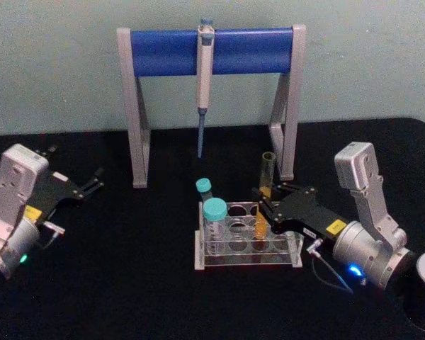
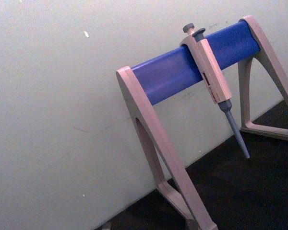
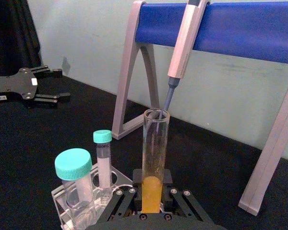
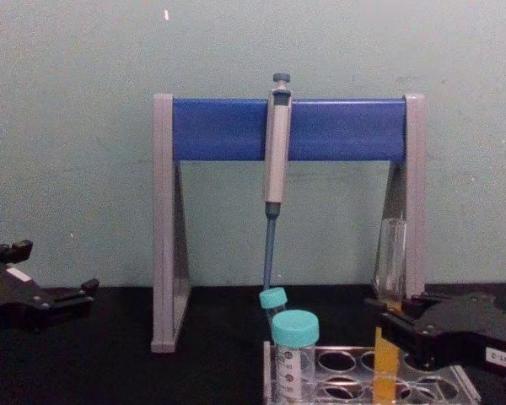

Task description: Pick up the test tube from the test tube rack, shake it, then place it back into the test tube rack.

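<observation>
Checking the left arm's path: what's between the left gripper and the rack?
Bare black table between left gripper and rack, in the head view.

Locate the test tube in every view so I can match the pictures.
Head view: test tube right of centre, standing in the test tube rack.
Left wrist view: not in it.
Right wrist view: centre, upright.
Chest view: lower right.
Shared landmark: the pipette hanging on the blue bar.
</observation>
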`<state>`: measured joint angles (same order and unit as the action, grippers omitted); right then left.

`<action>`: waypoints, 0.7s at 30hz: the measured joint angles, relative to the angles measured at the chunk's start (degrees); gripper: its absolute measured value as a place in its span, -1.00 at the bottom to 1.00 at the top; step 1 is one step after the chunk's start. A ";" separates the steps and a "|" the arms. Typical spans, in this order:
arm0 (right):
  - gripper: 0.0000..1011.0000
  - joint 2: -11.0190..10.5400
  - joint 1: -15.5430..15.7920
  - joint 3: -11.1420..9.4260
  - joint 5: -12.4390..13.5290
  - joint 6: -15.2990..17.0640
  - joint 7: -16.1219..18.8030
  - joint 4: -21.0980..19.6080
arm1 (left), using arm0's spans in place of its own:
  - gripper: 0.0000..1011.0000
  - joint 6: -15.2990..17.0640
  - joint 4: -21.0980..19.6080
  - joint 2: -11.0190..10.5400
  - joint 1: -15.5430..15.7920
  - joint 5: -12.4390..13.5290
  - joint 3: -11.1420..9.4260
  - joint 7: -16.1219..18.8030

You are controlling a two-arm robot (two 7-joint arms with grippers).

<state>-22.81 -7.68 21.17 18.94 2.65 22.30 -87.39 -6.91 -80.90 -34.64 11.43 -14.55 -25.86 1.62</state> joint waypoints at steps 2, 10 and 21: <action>-0.55 -0.01 -0.01 0.00 0.01 0.01 0.00 0.00 | 0.98 0.00 0.00 0.00 0.00 0.00 0.00 0.00; -0.26 -0.05 -0.02 0.00 0.01 0.07 0.01 0.01 | 0.98 0.00 0.00 0.00 0.00 0.00 0.00 0.00; 0.46 -0.07 -0.02 0.00 0.07 0.08 0.06 -0.01 | 0.98 0.00 0.00 0.00 0.00 0.00 0.00 0.00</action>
<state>-22.88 -7.70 21.17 19.01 2.72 22.35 -87.40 -6.91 -80.90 -34.65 11.43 -14.55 -25.87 1.62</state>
